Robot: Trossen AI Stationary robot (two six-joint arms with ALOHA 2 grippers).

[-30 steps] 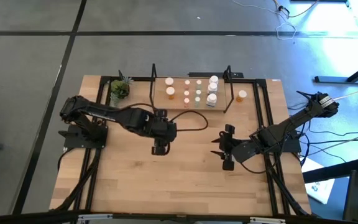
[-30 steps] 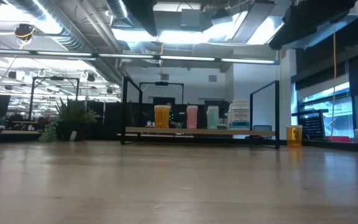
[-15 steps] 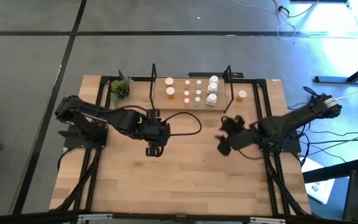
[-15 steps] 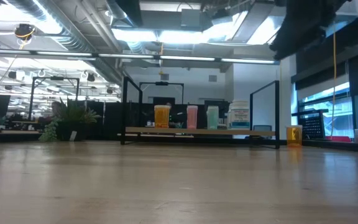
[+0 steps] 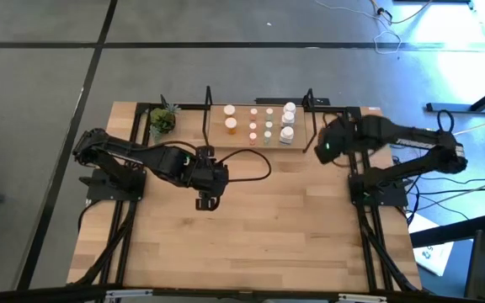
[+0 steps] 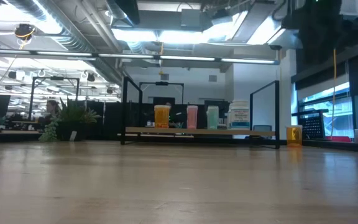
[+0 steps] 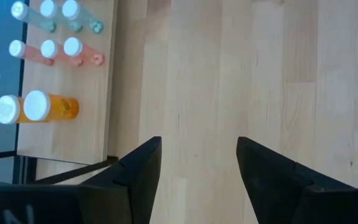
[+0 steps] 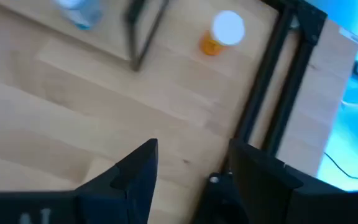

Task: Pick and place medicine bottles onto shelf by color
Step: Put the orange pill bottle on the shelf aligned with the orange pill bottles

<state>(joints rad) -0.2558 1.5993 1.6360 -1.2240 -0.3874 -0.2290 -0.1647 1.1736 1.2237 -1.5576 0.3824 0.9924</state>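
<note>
The shelf point(image 5: 259, 126) stands at the table's far edge. Medicine bottles stand upright on its board in colour groups: orange point(image 7: 36, 107), pink point(image 7: 48, 50), pale green point(image 7: 48, 11) and larger white ones point(image 5: 287, 122). One orange bottle with a white cap point(image 8: 221, 34) stands on the table just right of the shelf's end frame point(image 8: 138, 37). My right gripper point(image 8: 191, 168) hovers open above the table near that bottle and touches nothing. My left gripper point(image 5: 205, 202) hangs open over the table's middle, on the near side of the shelf point(image 7: 67, 130), with nothing between its fingers.
A small potted plant point(image 5: 162, 122) stands left of the shelf. Black frame rails point(image 8: 263, 93) run along the table's right side, close to the lone orange bottle. A black cable point(image 5: 255, 164) loops behind my left arm. Bare wood point(image 5: 251, 244) fills the table's near half.
My right gripper has swung from the table's right middle toward the far edge and the shelf's right end, rising and rolling about as it went. It now covers the lone orange bottle in the high view. My left gripper has drifted a little toward the table's left edge.
</note>
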